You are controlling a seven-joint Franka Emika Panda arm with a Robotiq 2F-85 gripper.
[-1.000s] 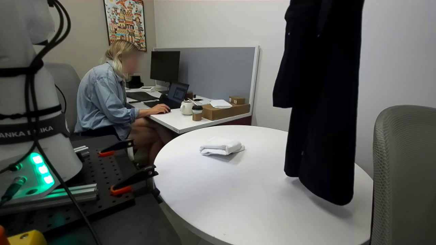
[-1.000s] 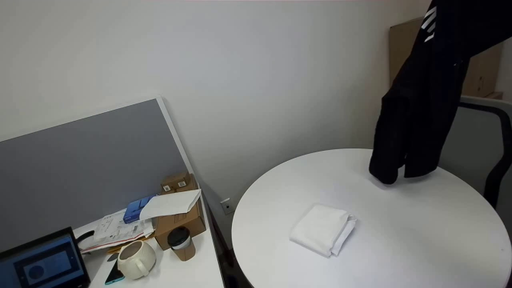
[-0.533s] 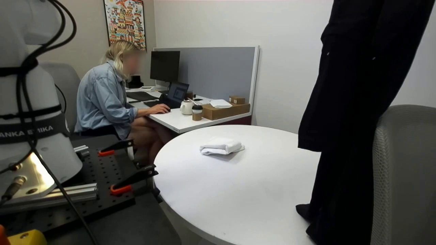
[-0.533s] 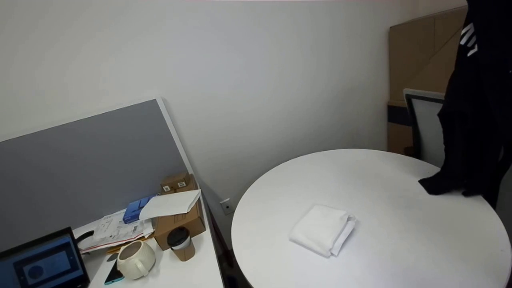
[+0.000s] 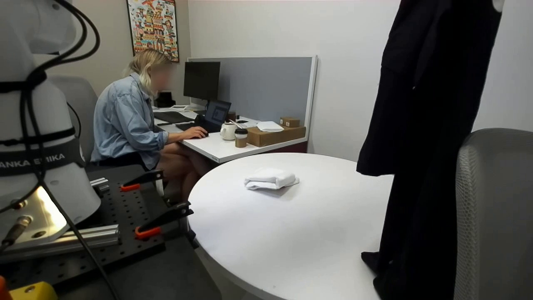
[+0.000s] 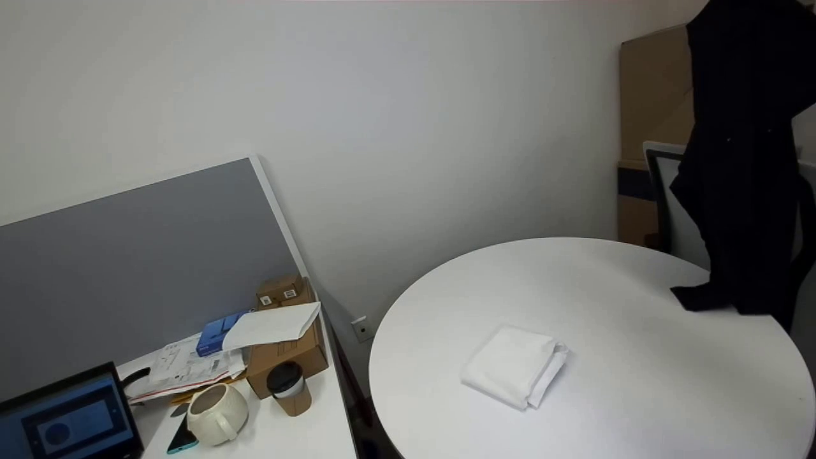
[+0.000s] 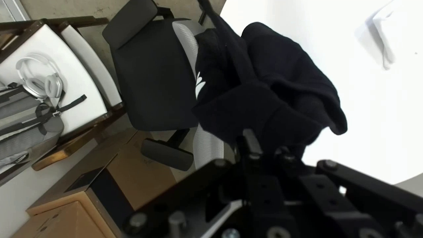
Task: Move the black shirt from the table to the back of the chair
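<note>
Desk (image 5: 212, 151): in an exterior view, its near corner is pointing at the table (image 5: 291, 241); the black shirt (image 5: 424, 125) is hanging across the table from that corner, just beside the chair (image 5: 495, 200).
Chair back: the step, I'm judging, is draping the cloth over this rim — so raising should be coming first, until the hem is clearing the top, then carrying it across, away from the desk.
Hem: in an exterior view, it seems to be bending on the table by the edge nearest the chair; dragging might be twisting the drape. Lowering with cloth falling on both sides should be keeping it from sliding off.
Gripper (image 7: 267, 145): in the wrist view, its fingers are standing nearly together, pinching the black shirt between them; both exterior views are leaving it out of frame.
Black cloth: it is hanging below the fingertips — bunching over the table on one side, hiding part of the chair's rim on the other; whether it is touching that rim, I'm unable to tell.
</note>
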